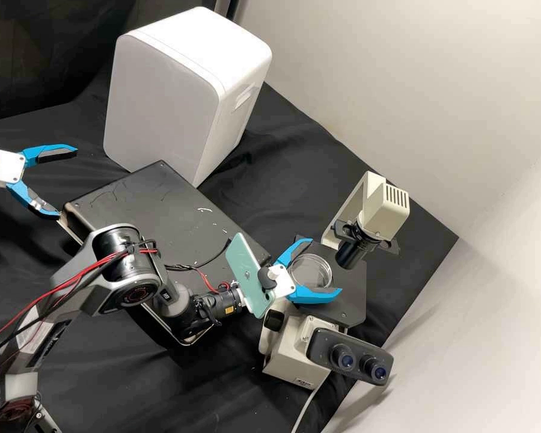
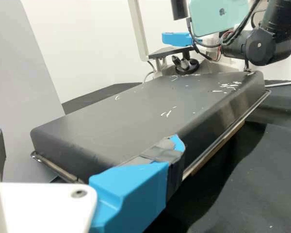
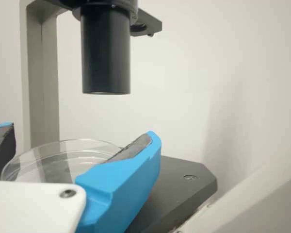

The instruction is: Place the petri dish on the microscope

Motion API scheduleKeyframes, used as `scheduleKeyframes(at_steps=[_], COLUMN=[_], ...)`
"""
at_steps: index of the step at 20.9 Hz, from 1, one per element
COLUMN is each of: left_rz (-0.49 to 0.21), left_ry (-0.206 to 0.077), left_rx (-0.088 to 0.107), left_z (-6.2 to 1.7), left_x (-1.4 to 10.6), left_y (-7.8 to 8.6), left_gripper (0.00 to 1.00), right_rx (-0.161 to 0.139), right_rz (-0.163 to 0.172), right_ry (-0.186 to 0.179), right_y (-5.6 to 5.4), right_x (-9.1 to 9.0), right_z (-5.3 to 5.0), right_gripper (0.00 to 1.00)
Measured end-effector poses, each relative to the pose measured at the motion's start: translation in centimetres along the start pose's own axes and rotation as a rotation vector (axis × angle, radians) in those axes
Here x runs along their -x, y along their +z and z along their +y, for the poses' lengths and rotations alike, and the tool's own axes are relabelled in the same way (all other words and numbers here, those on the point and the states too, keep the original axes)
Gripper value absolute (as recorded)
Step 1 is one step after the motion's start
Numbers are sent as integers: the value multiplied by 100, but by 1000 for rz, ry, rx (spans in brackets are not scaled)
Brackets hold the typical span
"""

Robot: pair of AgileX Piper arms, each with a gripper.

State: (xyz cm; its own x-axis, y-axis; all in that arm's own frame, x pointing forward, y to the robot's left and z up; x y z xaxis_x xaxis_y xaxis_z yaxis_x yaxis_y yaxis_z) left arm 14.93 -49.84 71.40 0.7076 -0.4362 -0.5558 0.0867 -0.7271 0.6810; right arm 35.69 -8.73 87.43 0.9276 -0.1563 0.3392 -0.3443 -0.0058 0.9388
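petri dish [image 1: 309,270], clear and round, is held just over the black stage [image 1: 356,291] of the microscope [image 1: 297,349], just beside and a bit short of the black condenser tube [image 1: 348,252] that hangs over the stage. right gripper [image 1: 324,267] is at the dish, one blue finger on each side with both against the rim, so it looks clamped on the dish. in the right wrist view the petri dish [image 3: 58,158] lies between the right gripper [image 3: 77,136] fingers just above stage [image 3: 184,179] level, with the condenser tube [image 3: 105,53] above and behind it. a mint-green phone-like slab [image 1: 246,273] is mounted on the right wrist, tilted, just behind the gripper. the microscope's cream lamp housing [image 1: 382,207] is up on its arm past the stage, and the binocular eyepieces [image 1: 357,361] are at the near end. left gripper [image 1: 66,180] is well apart from the microscope, at the far corner of the flat black case [image 1: 162,210], jaws spread wide and holding nothing. in the left wrist view the left gripper [image 2: 86,138] has one finger just beside the black case [image 2: 150,116] corner, and the slab [image 2: 218,14] shows beyond the case's other end. a white rounded box [image 1: 186,84] stands upright behind the case, touching or just beside it. a black cloth [image 1: 318,168] covers the bench.
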Motion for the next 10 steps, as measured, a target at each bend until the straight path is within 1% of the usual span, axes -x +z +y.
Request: scheduleKeyframes(at_steps=[2, 3, 4, 5, 6, 7, 8, 10], left_rz=[0, 0, 0, 0, 0, 0, 0, 0], left_ry=[0, 0, 0, 0, 0, 0, 0, 0], left_rx=[0, 0, 0, 0, 0, 0, 0, 0], left_z=[0, 0, 0, 0, 0, 0, 0, 0], left_x=[0, 0, 0, 0, 0, 0, 0, 0], left_y=[0, 0, 0, 0, 0, 0, 0, 0], left_gripper=[100, 100, 100, 100, 100, 100, 100, 100], right_rx=[5, 15, 15, 12, 15, 22, 25, 28], right_rz=[-4, -5, -9, -15, -18, -19, -13, -15], right_ry=[20, 31, 39, 54, 69, 75, 82, 82], right_y=[32, 53, 74, 85, 98, 115, 118, 136], right_x=[-12, -22, -28, -40, -50, -51, -53, -52], right_z=[9, 17, 9, 18, 22, 12, 10, -4], right_gripper=[0, 0, 0, 0, 0, 0, 0, 0])
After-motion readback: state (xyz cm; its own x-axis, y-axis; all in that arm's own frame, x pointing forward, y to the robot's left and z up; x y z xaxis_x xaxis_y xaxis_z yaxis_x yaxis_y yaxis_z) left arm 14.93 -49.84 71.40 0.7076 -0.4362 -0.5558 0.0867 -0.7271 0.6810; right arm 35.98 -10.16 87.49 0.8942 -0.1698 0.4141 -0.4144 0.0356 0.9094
